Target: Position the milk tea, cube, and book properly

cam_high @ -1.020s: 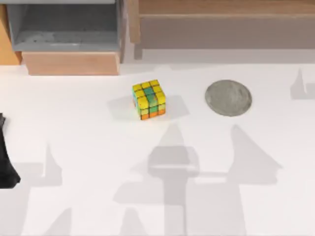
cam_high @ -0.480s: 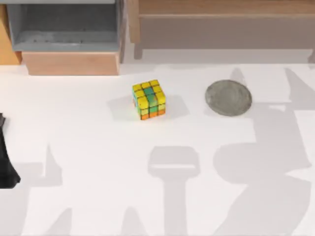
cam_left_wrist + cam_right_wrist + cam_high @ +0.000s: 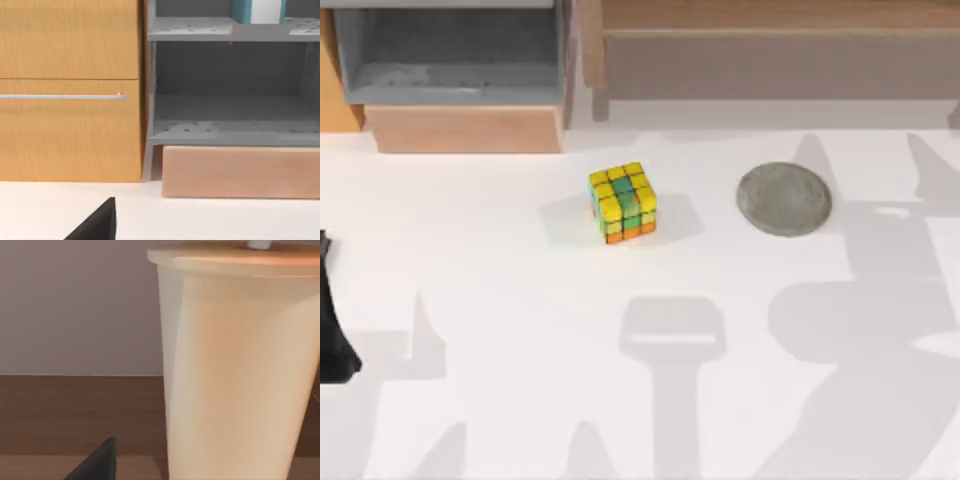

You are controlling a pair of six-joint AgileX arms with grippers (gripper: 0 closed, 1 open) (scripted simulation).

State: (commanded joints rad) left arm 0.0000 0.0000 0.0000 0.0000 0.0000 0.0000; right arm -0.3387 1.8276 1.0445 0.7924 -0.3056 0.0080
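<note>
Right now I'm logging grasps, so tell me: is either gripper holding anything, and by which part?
It cannot be told. The milk tea looms close in the right wrist view, but no fingers show on it. The cube sits untouched on the table.

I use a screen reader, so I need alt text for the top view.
A small multicoloured cube sits near the middle of a white table, with a flat grey disc apart to its right. A wooden shelf unit lines the far edge, and part of the dark left arm shows at the left edge.
</note>
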